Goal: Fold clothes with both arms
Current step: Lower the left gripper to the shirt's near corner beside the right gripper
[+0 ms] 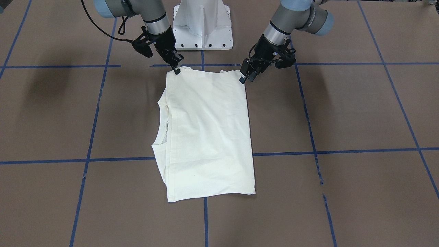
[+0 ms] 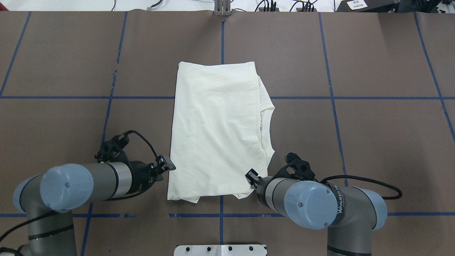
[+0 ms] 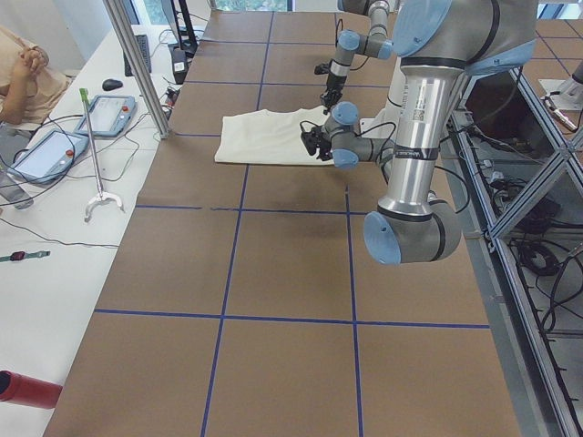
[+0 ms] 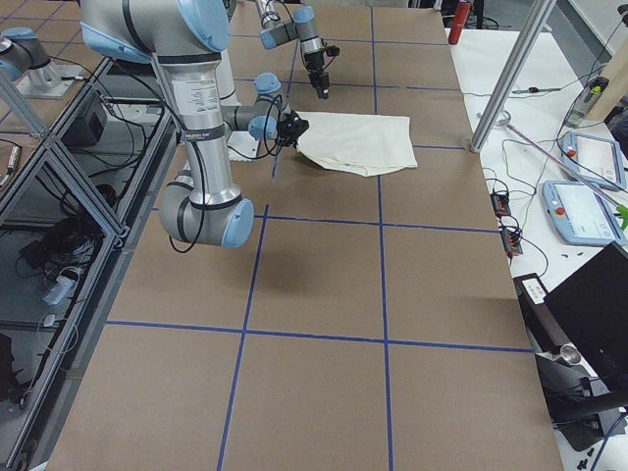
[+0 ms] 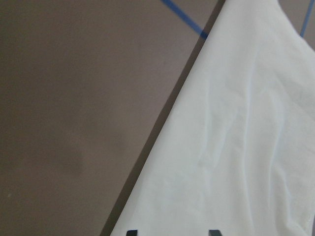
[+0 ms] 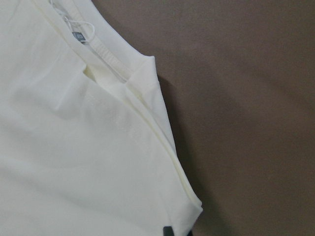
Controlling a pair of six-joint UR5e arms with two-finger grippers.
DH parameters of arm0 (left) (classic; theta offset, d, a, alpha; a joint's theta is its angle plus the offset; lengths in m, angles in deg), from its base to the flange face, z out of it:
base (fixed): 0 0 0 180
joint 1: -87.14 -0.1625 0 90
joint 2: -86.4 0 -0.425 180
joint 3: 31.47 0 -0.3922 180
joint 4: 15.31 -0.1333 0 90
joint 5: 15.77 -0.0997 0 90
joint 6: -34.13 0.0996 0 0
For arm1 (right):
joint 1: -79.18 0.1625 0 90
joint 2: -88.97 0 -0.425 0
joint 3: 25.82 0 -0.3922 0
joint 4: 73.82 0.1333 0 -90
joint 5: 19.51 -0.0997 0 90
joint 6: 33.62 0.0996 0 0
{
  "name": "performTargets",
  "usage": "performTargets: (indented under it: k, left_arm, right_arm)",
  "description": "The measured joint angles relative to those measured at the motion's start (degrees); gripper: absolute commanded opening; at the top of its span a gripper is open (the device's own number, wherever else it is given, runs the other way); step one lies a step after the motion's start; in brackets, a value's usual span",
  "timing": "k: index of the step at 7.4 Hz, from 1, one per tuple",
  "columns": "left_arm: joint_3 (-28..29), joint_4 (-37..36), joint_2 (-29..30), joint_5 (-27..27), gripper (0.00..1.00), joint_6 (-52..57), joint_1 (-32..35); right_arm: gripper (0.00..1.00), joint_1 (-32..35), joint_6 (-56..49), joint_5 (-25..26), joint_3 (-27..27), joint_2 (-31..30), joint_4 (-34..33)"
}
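We see the shirt (image 1: 209, 130) folded flat, plain side up, mid-way across the table (image 1: 343, 113), collar toward the robot's right, left gripper (image 1: 247, 78) spread apart over one near corner, right gripper (image 1: 176, 69) closed at the other, pinching cloth

Silver-grey jointed arms (image 2: 106, 179) with light blue joint caps (image 2: 66, 185).
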Motion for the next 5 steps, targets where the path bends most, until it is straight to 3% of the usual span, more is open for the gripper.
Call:
performTargets:
  k: [2,5]
  left_arm:
    - [0.16,-2.04,-0.1,-2.57,0.58,-2.2,-4.39]
    - [1.83,-2.5,0.9,-2.92,0.53,-2.41,-5.7]
  right_arm:
    - [0.0,-0.1,0.0,0.0,0.01,-0.05,-0.01]
    - [0.0,-0.2,-0.06,0.0,-0.06,-0.09,-0.01]
